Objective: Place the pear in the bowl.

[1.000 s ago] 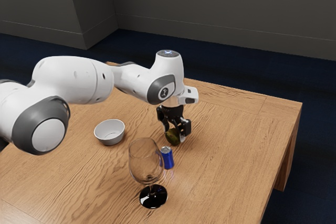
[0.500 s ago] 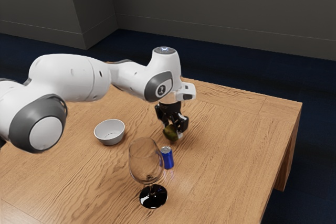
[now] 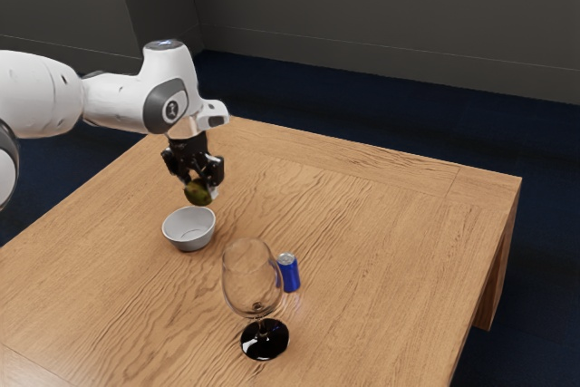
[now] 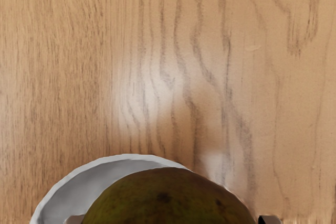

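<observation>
"Wooden counter [image 3: 390, 233], grey wall [image 3: 362, 6] behind. Hand [image 3: 200, 188]?"
"Clamped on pear [image 3: 197, 193]."
"Pear where?"
"Between the fingertips, above the counter. Bowl [image 3: 188, 241] sits lower, near the hand, pear outside it."

A rounded part of the pear [image 4: 168, 198], mottled dark green and brown with a few darker spots, is seen close up, flanked on two sides by slivers of the fingers [image 4: 270, 219]. Behind it the pale grey bowl [image 4: 73, 192] is partly covered, with a curved stretch of its rim and inner wall left exposed. The wooden table [image 4: 157, 51] is marked by wavy brown grain and lit by soft pale glare.
</observation>
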`<state>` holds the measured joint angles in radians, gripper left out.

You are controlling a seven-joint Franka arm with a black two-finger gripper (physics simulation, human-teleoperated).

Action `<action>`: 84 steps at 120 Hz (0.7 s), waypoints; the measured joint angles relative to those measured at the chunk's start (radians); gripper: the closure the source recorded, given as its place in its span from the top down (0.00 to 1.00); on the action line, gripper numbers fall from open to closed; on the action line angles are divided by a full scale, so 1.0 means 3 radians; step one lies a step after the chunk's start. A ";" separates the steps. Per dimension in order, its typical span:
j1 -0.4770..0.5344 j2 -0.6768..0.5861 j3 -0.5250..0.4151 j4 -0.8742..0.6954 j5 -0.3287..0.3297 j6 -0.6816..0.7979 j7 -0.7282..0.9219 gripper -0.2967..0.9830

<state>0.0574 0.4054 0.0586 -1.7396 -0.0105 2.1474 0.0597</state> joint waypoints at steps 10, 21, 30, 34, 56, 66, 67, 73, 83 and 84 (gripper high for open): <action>-0.0012 -0.0032 -0.0022 -0.0102 0.0002 0.0000 -0.0008 0.48; -0.0012 -0.0086 -0.0026 -0.0230 0.0004 -0.0005 -0.0017 0.48; -0.0007 -0.0095 -0.0026 -0.0289 0.0004 -0.0008 -0.0023 0.48; -0.0005 -0.0096 -0.0026 -0.0300 0.0004 -0.0009 -0.0026 0.48; -0.0002 -0.0070 -0.0027 -0.0291 -0.0023 -0.0006 -0.0016 0.62; 0.0006 -0.0073 -0.0028 -0.0293 -0.0032 -0.0003 -0.0010 0.66; 0.0007 -0.0074 -0.0028 -0.0293 -0.0033 -0.0003 -0.0009 0.67; 0.0005 -0.0130 -0.0030 -0.0293 -0.0036 -0.0003 -0.0006 0.68; -0.0001 -0.0396 -0.0054 -0.0289 -0.0051 -0.0011 -0.0001 0.71; -0.0001 -0.0422 -0.0056 -0.0289 -0.0053 -0.0012 -0.0001 0.71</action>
<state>0.0572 0.2788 0.0417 -1.8263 -0.0264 2.1436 0.0594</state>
